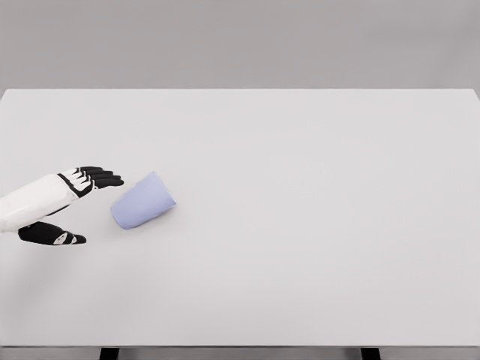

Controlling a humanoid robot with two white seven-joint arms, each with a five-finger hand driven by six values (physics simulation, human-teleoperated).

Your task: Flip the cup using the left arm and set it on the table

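Left hand (71, 206) spread beside tipped lilac cup (142, 201) on table (300, 187).

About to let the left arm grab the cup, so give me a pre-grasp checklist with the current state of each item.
1. Cup is in view, lying on its side on the table: ok.
2. Left robot hand is open, fingers above and thumb below: ok.
3. Hand is beside the cup's left end, not touching it: ok.
4. Nothing lies between hand and cup: ok.
5. Which end of the cup is the open one: cannot tell.
6. Right arm out of the way: not in view, cannot tell.
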